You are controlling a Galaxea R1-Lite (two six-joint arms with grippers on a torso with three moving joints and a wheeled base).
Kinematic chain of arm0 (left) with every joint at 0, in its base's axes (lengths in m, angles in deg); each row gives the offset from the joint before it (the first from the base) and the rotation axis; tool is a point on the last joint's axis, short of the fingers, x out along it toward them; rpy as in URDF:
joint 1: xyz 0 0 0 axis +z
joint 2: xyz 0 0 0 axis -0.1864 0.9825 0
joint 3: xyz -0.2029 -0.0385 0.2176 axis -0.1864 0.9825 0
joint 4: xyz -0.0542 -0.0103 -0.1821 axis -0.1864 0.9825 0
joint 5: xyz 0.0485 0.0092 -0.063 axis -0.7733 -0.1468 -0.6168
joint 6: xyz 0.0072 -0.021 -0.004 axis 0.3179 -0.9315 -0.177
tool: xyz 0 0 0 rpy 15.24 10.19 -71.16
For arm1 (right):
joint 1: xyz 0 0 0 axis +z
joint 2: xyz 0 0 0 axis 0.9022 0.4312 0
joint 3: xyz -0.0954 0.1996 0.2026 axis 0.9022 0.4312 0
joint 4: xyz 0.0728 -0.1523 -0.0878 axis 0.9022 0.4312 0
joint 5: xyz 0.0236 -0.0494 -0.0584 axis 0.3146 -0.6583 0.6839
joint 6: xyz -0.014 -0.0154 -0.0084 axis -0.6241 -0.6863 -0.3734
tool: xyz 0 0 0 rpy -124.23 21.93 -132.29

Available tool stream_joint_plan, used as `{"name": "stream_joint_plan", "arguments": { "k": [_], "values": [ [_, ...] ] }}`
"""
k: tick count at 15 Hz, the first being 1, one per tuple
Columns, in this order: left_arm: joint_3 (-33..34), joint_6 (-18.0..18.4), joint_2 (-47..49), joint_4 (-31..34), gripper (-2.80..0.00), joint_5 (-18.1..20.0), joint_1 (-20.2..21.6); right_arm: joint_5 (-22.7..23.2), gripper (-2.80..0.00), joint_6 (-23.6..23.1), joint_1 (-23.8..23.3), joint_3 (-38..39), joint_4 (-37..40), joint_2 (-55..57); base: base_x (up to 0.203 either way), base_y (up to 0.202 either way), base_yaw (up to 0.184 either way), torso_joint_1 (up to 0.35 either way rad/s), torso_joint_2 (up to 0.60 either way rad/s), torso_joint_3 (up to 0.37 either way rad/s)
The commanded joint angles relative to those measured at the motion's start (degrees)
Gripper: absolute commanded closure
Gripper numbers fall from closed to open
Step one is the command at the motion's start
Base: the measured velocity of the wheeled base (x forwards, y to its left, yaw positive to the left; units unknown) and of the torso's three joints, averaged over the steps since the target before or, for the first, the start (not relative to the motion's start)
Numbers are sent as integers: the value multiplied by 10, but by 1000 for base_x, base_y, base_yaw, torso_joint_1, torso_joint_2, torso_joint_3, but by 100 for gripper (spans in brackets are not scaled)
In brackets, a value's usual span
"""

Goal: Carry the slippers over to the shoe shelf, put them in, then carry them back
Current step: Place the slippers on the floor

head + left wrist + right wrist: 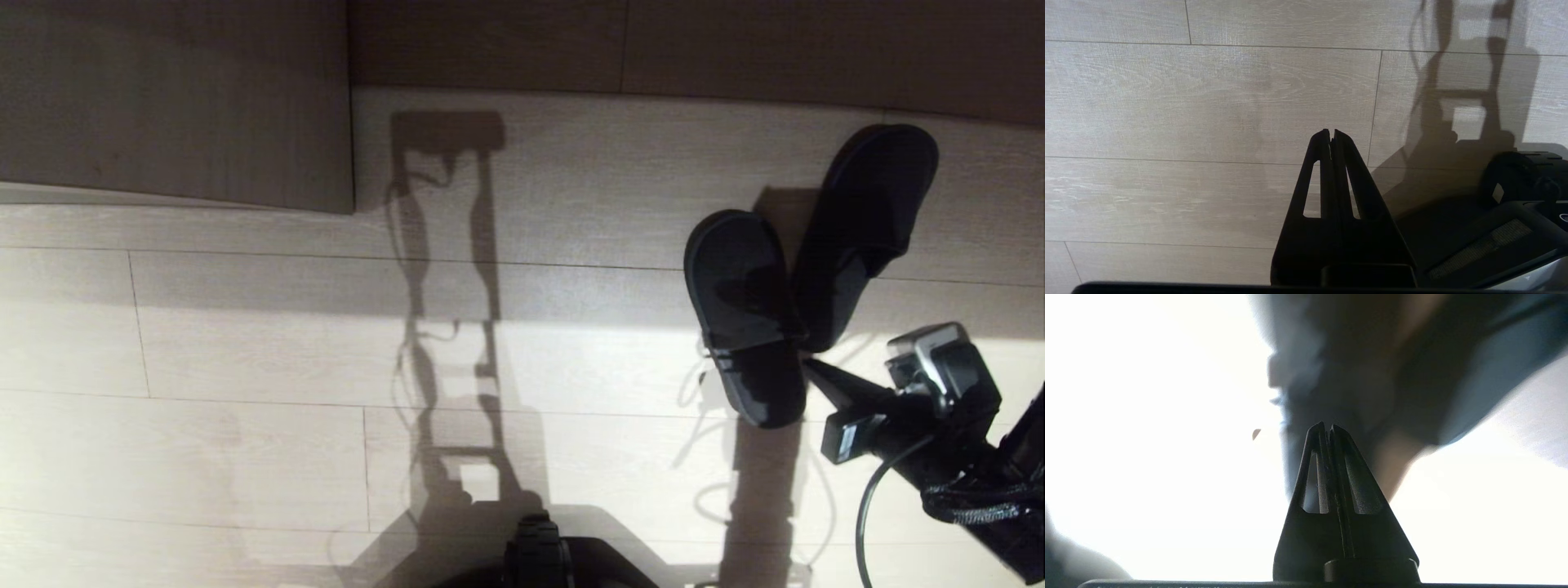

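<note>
Two slippers (804,269) lie on the pale wood floor (245,343) at the robot's right, toes angled together so the pair touches near the middle. The right hand (808,369) sits just beside that meeting point, its fingers pressed together and gripping nothing. To lift both cleanly, the fingers should probably spread first, then slip under the two straps where they meet and close. The left hand (1332,131), also closed and empty, hangs over bare floor. A wooden panel (175,98) stands at far left.
</note>
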Motion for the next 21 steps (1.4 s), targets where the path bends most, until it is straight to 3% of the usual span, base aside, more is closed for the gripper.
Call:
{"name": "stream_joint_plan", "arguments": {
  "k": [1,3,8,11,21],
  "values": [
    [0,-1,-1,0,0,0,0,-1,0,-16,25,25,-8,28,0,0,0,0,0,0],
    [0,0,0,0,0,0,-1,-18,0,-43,25,20,-27,67,0,0,0,0,0,0],
    [0,0,0,0,0,0,0,-19,0,-46,24,6,-28,88,0,0,0,0,0,0],
    [0,0,0,0,0,0,0,-19,0,-44,23,-107,-30,142,0,0,0,0,0,0],
    [0,-1,0,0,0,0,-1,-32,0,-26,23,-313,-36,194,0,0,0,0,0,0]
  ]
}}
